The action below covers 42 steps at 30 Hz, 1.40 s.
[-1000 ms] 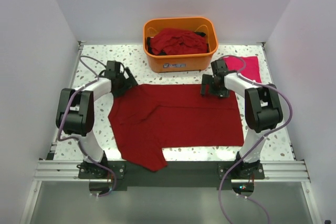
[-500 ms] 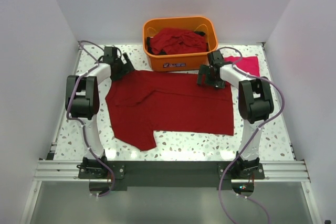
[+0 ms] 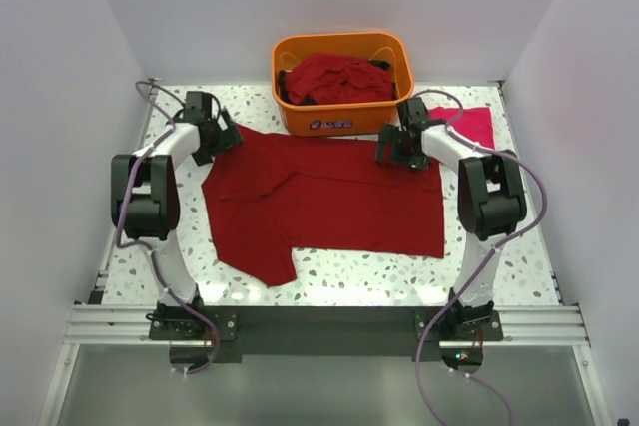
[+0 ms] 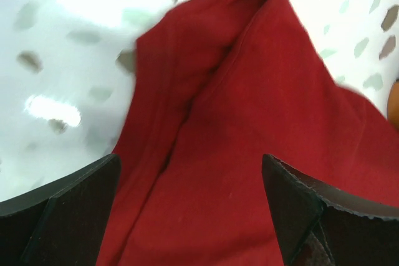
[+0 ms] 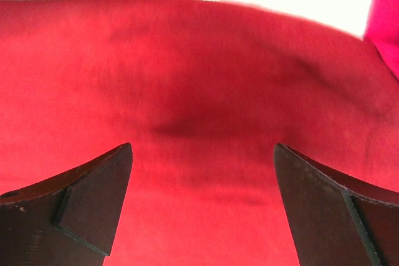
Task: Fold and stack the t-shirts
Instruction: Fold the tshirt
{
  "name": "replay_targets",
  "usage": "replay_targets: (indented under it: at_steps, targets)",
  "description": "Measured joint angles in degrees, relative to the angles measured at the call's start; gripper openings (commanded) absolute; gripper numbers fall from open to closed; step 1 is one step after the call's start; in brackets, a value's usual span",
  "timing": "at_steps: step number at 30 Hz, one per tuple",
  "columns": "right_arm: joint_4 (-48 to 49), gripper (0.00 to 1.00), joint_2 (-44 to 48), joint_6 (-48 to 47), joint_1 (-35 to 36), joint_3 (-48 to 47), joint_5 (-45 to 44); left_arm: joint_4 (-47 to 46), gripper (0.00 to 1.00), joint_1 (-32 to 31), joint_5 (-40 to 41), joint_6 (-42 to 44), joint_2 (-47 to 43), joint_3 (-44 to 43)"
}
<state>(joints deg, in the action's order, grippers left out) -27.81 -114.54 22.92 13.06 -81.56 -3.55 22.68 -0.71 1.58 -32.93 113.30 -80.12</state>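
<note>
- On the table (image 3: 180,246), the dark red t-shirt (image 3: 329,202) now lies spread and fully on the surface. One second ago its near part hung over the front edge, so we have pulled it toward the orange tub (image 3: 344,119).
- We judge that the spreading is done and the folding can begin. The pinkish-red shirt (image 3: 469,127) lies at the far right.
- Our left gripper (image 3: 220,137) is wide open at the far left corner of the shirt and grasps nothing.
- Our right gripper (image 3: 397,150) is also wide open over the far right edge and holds nothing.
</note>
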Motion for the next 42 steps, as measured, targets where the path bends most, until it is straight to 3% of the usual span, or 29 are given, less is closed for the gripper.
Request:
replay_targets:
  at_steps: [7, 10, 13, 17, 23, 27, 34, 42]
  targets:
    - [0.7, 0.99, 11.9, -0.7, 0.0, 7.2, 1.0, 4.6, 1.00, 0.2, 1.5, -2.4, -20.0, 6.3]
    - [1.7, 0.99, 18.9, -0.6, 0.0, 11.9, 1.1, 5.6, 1.00, -0.7, 2.2, -5.3, -32.9, 15.9]
    - [1.3, 0.99, 25.2, -0.1, 0.0, 16.7, 0.3, 8.8, 1.00, -6.5, 3.8, -9.6, -43.6, 28.0]
    - [-0.6, 0.99, 33.7, 1.7, 0.0, 24.0, -1.8, 16.0, 1.00, -19.3, 3.9, -16.2, -52.0, 40.1]
    - [-4.5, 0.99, 44.9, 4.9, 0.0, 31.4, -4.8, 22.3, 0.88, -22.4, 3.3, -24.3, -64.6, 50.2]
    - [-5.6, 0.99, 47.1, 6.6, 0.0, 33.6, -6.1, 22.0, 0.78, -22.9, 2.2, -26.9, -65.1, 53.7]
    - [-8.7, 0.99, 50.4, 8.9, -1.0, 38.8, -6.5, 21.1, 0.41, -23.0, 1.9, -28.3, -59.9, 54.9]
    - [-14.3, 0.99, 58.7, 11.0, -1.9, 42.3, -4.7, 18.1, 0.33, -23.0, 2.2, -29.1, -56.7, 54.9]
